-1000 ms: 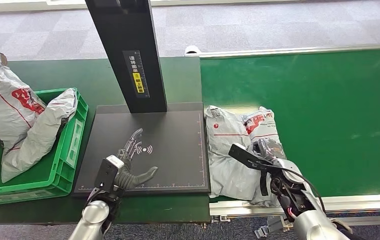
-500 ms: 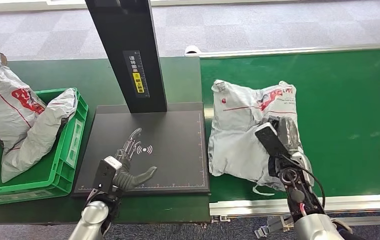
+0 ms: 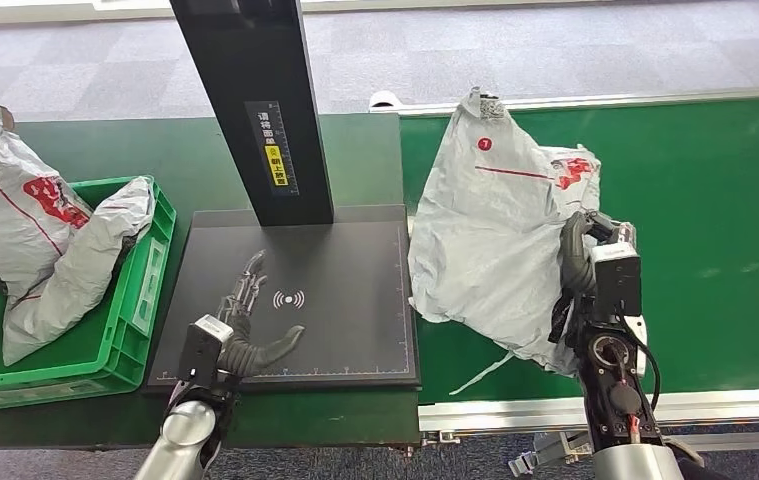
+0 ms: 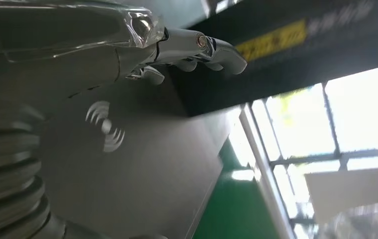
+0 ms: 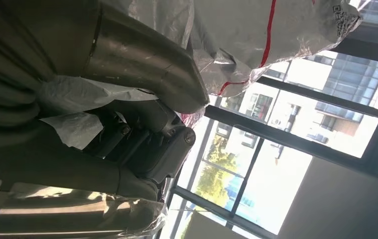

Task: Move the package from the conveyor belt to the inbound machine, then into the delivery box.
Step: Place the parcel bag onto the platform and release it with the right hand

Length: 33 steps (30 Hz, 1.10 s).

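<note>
A grey plastic mailer package (image 3: pixel 495 240) with red print hangs lifted above the green conveyor belt (image 3: pixel 695 200), its lower edge trailing near the belt's front. My right hand (image 3: pixel 585 255) grips its right side; the right wrist view shows the fingers (image 5: pixel 147 59) wrapped in the package (image 5: pixel 256 30). The black inbound machine platform (image 3: pixel 345 260) with its scan symbol lies left of the belt. My left hand (image 3: pixel 245 320) hovers open over the platform's front left part, fingers spread; its fingers (image 4: pixel 196 45) reach toward the black post.
A black post (image 3: pixel 255 100) rises from the platform's back edge. A green delivery crate (image 3: pixel 125 330) at the left holds two grey packages (image 3: pixel 25 220). The belt's metal rail (image 3: pixel 555 410) runs along the front.
My right hand has raised the package off the belt and turned it upright, so it now hangs tall. My left hand has shifted slightly left over the platform.
</note>
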Available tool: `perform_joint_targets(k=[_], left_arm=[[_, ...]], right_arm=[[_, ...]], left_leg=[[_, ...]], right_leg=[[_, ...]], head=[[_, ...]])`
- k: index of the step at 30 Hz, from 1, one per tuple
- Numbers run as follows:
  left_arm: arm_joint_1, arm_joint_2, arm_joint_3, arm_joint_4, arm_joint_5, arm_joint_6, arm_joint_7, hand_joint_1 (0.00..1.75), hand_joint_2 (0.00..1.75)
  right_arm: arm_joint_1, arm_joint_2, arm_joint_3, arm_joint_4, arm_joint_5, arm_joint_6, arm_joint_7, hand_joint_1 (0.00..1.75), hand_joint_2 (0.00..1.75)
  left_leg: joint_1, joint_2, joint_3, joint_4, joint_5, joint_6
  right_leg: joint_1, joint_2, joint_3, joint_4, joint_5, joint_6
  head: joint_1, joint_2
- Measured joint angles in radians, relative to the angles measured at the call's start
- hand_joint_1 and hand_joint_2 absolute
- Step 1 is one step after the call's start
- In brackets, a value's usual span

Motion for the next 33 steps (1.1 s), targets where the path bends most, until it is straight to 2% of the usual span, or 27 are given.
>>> perform_joint_targets(k=[3,5,6,8,15,27,33], left_arm=[[0.001,-0.006,0.021,-0.068,-0.007,0.273,-0.076,0.0,1.75],[0.002,-0.004,0.033,-0.159,-0.019,0.474,-0.095,0.0,1.75],[0.002,-0.001,0.037,-0.209,-0.03,0.546,-0.098,0.0,1.75],[0.004,0.003,0.044,-0.296,-0.055,0.612,-0.101,0.0,1.75],[0.007,0.008,0.057,-0.431,-0.066,0.622,-0.101,0.0,1.75],[0.01,0.01,0.062,-0.478,-0.073,0.622,-0.101,0.0,1.75],[0.024,-0.045,0.133,-0.634,-0.194,0.623,-0.101,0.0,1.75]], right_arm=[[0.029,0.002,0.002,-0.048,0.002,-0.007,-0.008,1.75,1.75],[0.048,0.004,0.015,-0.071,0.029,-0.011,-0.01,1.75,1.75],[0.055,0.005,0.027,-0.078,0.045,-0.014,-0.012,1.75,1.75],[0.065,0.007,0.055,-0.085,0.068,-0.019,-0.016,1.75,1.75],[0.074,0.015,0.099,-0.095,0.08,-0.022,-0.017,1.75,1.75],[0.076,0.019,0.112,-0.097,0.081,-0.023,-0.018,1.75,1.75],[0.051,0.031,0.161,-0.083,0.098,-0.011,-0.026,1.75,1.75]], left_leg=[[0.0,0.0,0.0,0.0,0.0,0.0],[0.0,0.0,0.0,0.0,0.0,0.0],[0.0,0.0,0.0,0.0,0.0,0.0],[0.001,0.0,0.0,0.0,0.0,0.0],[0.0,0.0,0.0,0.0,0.0,0.0],[0.0,0.0,0.0,0.0,0.0,0.0],[0.0,0.001,-0.001,0.0,0.0,0.0]], right_leg=[[0.0,0.0,0.0,0.0,0.0,0.0],[0.0,0.0,0.0,0.0,0.0,0.0],[0.0,0.0,0.0,0.0,0.0,0.0],[0.0,0.0,0.0,0.0,0.0,0.0],[0.0,0.0,0.0,0.0,0.0,0.0],[0.0,0.0,0.0,0.0,0.0,0.0],[0.0,0.0,0.0,0.0,0.0,0.0]], head=[[0.0,0.0],[0.0,0.0],[0.0,0.0],[0.0,0.0],[0.0,0.0],[0.0,0.0],[0.0,0.0]])
